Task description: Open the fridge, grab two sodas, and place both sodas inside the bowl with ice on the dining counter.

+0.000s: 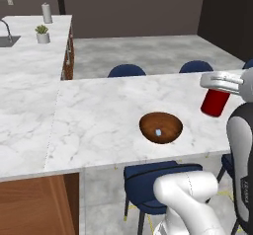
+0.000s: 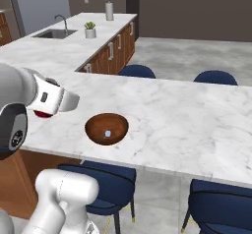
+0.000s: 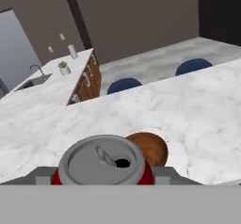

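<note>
Got a small red cylindrical soda can with a silver top [image 1: 215, 102] pinched in my claw [image 3: 101, 171] right now. The jaws are partway closed, one on each side of the can, and it's hanging tilted, long axis leaning off vertical, pull tab facing up at my hand camera. It looks clear of the surface, though I can't swear how much air is under it.

The target is the round shallow brown wooden bowl [image 1: 161, 127], sitting on the long white grey-veined marble worktop [image 1: 99, 115] close to the near edge, the one with the dark blue round-backed chairs [image 1: 148, 182] tucked under it. There's a small pale bluish-white ice cube [image 1: 158, 132] in the bottom of it. I only make out the one cube from here.

What matters for the drop: the can isn't over the bowl yet. From the left base camera the bowl sits off to the left of the can. From the right base camera the can [image 2: 43, 113] is at the bowl's [image 2: 107, 128] other side, near but apart. Looking down my hand camera, the bowl [image 3: 149, 148] peeks out just past the can's rim [image 3: 103, 160].

So my guess is I need a short move forward, away from my base, and down toward the bowl, then let go. Main risk I see is clipping the bowl's rim and nudging it.
</note>
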{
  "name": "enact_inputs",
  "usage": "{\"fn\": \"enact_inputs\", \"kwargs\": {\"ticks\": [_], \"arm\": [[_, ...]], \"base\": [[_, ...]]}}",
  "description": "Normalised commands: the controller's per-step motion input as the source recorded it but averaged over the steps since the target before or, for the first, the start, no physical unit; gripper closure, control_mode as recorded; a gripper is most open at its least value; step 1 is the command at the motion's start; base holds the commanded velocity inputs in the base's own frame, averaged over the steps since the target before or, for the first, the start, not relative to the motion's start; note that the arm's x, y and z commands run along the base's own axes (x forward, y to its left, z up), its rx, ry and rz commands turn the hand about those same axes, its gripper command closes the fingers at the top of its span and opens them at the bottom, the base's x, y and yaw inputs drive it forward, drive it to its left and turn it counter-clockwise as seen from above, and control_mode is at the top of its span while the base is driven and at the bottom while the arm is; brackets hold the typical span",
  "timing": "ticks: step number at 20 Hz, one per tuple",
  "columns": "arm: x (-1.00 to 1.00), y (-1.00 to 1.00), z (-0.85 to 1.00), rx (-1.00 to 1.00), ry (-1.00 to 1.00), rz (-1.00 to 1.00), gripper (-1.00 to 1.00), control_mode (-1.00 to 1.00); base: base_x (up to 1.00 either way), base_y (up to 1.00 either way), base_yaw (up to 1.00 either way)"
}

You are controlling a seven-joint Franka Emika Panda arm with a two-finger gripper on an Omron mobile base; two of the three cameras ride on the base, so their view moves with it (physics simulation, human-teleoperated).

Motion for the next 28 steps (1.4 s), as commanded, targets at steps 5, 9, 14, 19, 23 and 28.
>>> {"fn": "enact_inputs", "kwargs": {"ticks": [5,9,14,19,23,28], "arm": [[0.87,-0.25,-0.12,0.0,0.19,0.27,1.0,-1.0],[0.87,-0.01,-0.37,-0.06,0.27,0.34,1.0,-1.0],[0.64,0.06,-0.58,-0.15,0.25,0.31,1.0,-1.0],[0.44,0.0,-0.58,-0.16,0.1,0.3,1.0,-1.0],[0.18,0.0,-0.46,-0.17,0.01,0.27,1.0,-1.0],[0.03,0.0,-0.36,-0.19,-0.02,0.22,1.0,-1.0]], "base": [[0.0,0.0,0.0],[0.0,0.0,0.0],[0.0,0.0,0.0],[0.0,0.0,0.0],[0.0,0.0,0.0],[0.0,0.0,0.0]]}}
